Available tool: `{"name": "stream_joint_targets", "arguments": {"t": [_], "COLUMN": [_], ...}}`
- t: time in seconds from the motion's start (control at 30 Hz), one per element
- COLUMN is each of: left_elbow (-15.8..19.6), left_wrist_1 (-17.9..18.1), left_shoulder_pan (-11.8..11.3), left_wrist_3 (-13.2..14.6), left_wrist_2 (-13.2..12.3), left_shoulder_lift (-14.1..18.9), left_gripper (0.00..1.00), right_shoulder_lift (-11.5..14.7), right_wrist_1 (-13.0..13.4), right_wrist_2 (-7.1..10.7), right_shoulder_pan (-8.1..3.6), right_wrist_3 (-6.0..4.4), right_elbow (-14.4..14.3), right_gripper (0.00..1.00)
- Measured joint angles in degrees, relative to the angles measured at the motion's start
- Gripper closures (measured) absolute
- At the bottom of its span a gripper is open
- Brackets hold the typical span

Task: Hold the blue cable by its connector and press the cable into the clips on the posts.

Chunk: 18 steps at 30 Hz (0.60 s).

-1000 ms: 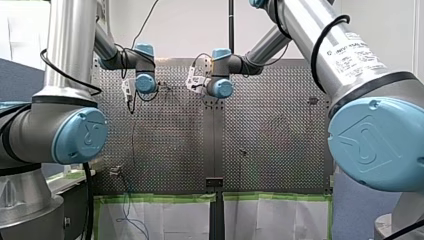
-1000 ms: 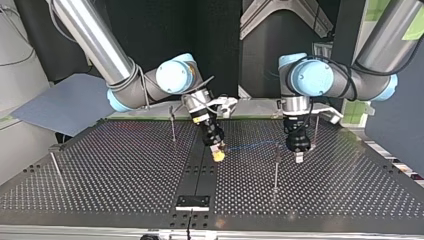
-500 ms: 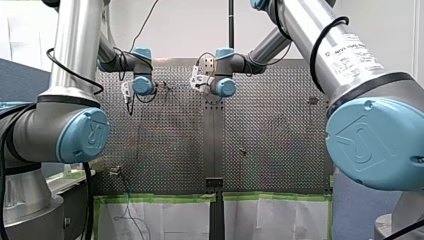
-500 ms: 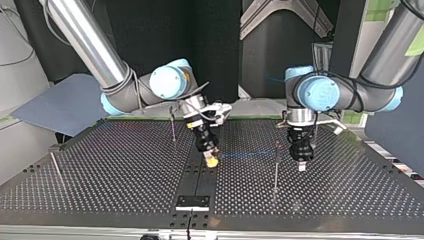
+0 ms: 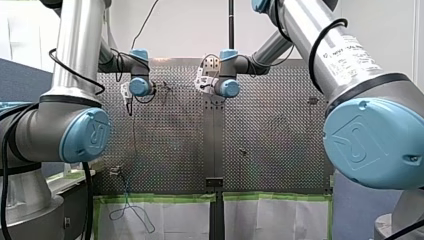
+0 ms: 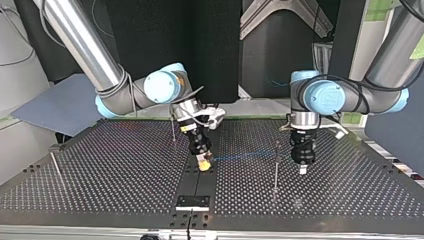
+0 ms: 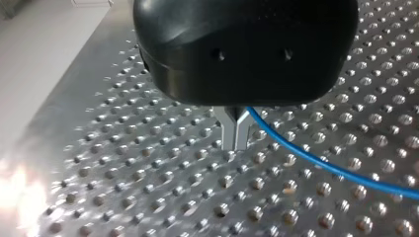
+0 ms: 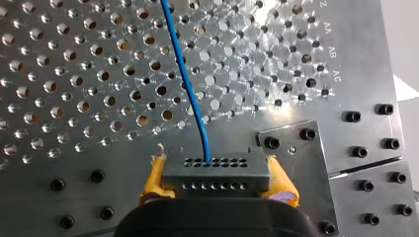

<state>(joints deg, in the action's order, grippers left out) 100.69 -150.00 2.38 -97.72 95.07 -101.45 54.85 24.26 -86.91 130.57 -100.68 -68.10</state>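
Blue cable (image 8: 189,84) hangs stretched over the table (image 6: 100,170): the right jaws clench its dark connector (image 8: 216,170), the left jaws are empty just beside a post (image 6: 276,170).

Shiny perforated metal table (image 8: 59,163); glossy blue cable (image 8: 184,74); matt grey connector (image 8: 216,173).

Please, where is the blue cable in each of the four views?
Front view: the blue cable is probably the thin line hanging over the white sheet.
Top view: cable stretched between my right pincer and my left pincer.
Left wrist view: cable runs aside from the pincer's fingers.
Right wrist view: cable leads ahead from the gripped connector.
Shared landmark: the perforated table.
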Motion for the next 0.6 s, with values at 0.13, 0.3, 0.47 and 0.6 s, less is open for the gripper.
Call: {"name": "stream_joint_targets", "arguments": {"t": [0.13,0.3,0.47,0.6], "left_elbow": [-0.81,-1.10,-1.11,-1.13], "left_wrist_1": [-0.20,0.02,0.00,-0.22], "left_shoulder_pan": [0.14,-0.14,-0.22,-0.23], "left_wrist_3": [-0.26,-0.31,-0.23,0.04], "left_wrist_2": [-0.42,0.12,0.47,0.69], "left_shoulder_lift": [-1.93,-2.96,-3.06,-3.07], "left_gripper": [0.98,0.98,0.98,0.98], "right_shoulder_lift": [-0.06,-0.28,-1.06,-1.23], "right_wrist_1": [-0.06,-0.02,-0.15,-0.17], "right_wrist_2": [0.13,0.41,0.83,1.22], "right_shoulder_pan": [-0.25,-0.34,-0.36,-0.36], "right_wrist_3": [0.02,0.03,0.09,0.11], "right_elbow": [0.01,0.14,0.65,1.04], "right_gripper": [1.00,1.00,1.00,1.00]}}
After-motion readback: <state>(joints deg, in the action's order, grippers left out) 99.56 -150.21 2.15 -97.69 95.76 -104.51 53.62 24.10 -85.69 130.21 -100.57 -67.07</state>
